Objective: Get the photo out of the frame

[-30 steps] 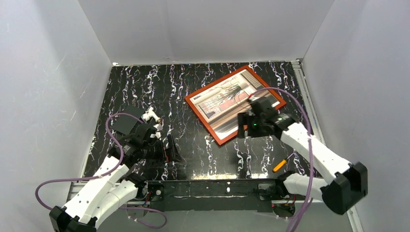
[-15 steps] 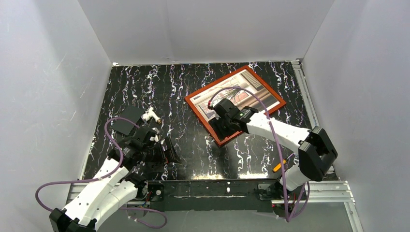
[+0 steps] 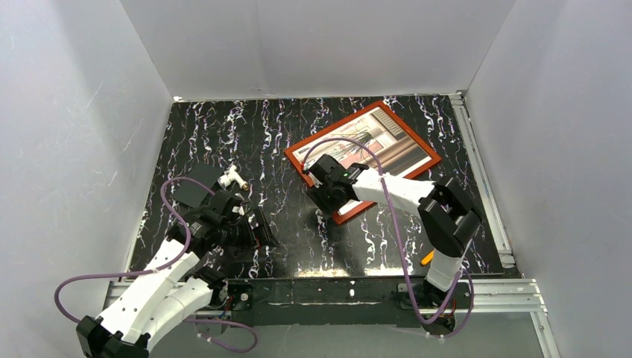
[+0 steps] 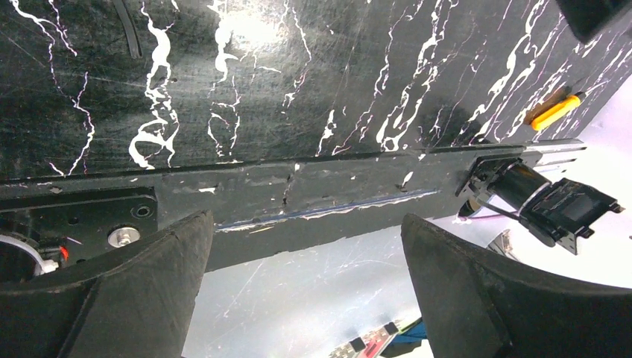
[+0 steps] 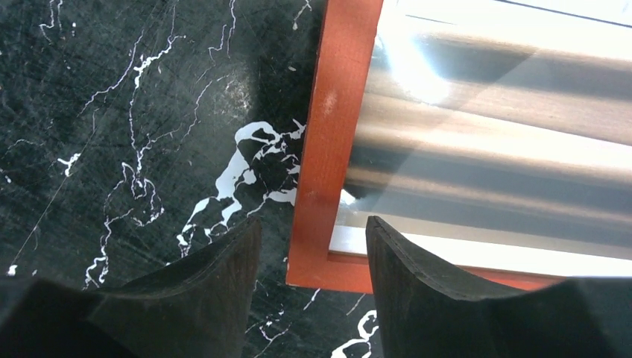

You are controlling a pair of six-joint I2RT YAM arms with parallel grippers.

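A black table with white marble-like veins is shown from above, closed in by plain pale grey walls at the back and on both sides. A dark metal mounting rail is fixed along the table's near edge, and two white robot arms are bolted to it.

A small white T-shaped pipe fitting and a flat dark square piece are seen towards the left edge. A short orange-handled tool is seen near the near right corner. Purple cables are looped over both arms.

The thin reddish-brown wooden picture frame is laid flat in the far right part of the table. It is turned at an angle, with its long axis running from the table's middle towards the far right corner. The print of a curtained window is seated inside it, face up, under bright glare.

The frame's left rail, just behind its nearest corner, is covered by the right gripper. In its wrist view, the black fingers are held partly spread. One is placed over bare table and the other over the print's edge, with the frame's side rail between them. No contact can be made out.

The left gripper is held above the near left of the table, spread wide with nothing between its fingers.
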